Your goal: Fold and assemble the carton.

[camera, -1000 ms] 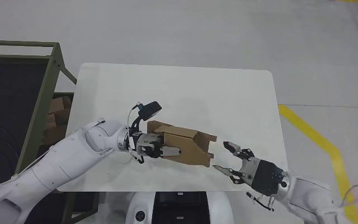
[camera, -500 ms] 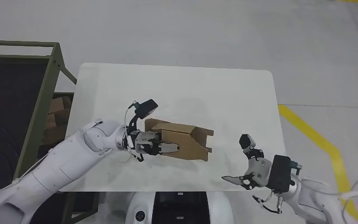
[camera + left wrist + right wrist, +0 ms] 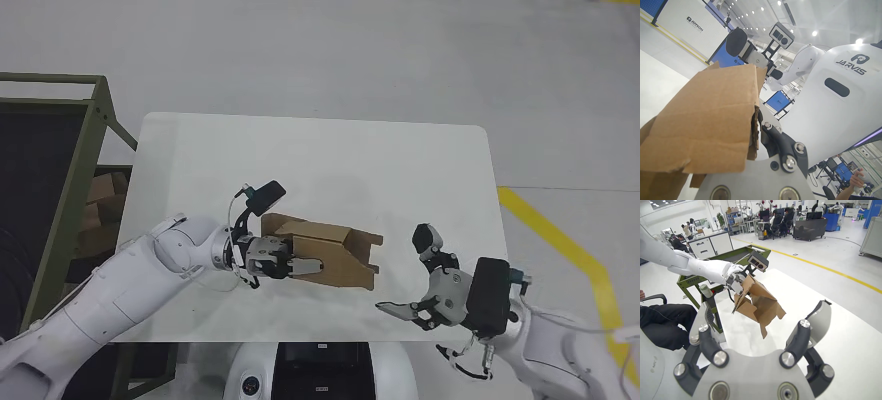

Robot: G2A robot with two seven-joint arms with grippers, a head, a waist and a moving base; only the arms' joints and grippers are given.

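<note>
One big white desk (image 3: 350, 160) takes up the middle of the top view. At the left edge of that frame, just beside the desk, stands a green cart (image 3: 70, 170) with brown cardboard pieces (image 3: 100, 205) inside it. On the floor at the right of the frame runs a yellow line (image 3: 560, 240)

The brown carton (image 3: 325, 255) is in the lower middle of the frame, over the near part of the desk. It is only half folded. Its open end points to the right of the frame, and loose flaps stick out there. In the right wrist view one flap hangs down toward the desk with a shadow under it. The carton is held up off the desk

The left hand (image 3: 290, 268) is at the carton's left end in the top view and is closed on it, pinching the cardboard. In the left wrist view the cardboard lies right over one dark finger (image 3: 780, 140)

The right hand (image 3: 405, 270) is in the lower right of the top view, near the carton's open end but not touching it. Its two fingers are spread wide apart
</note>
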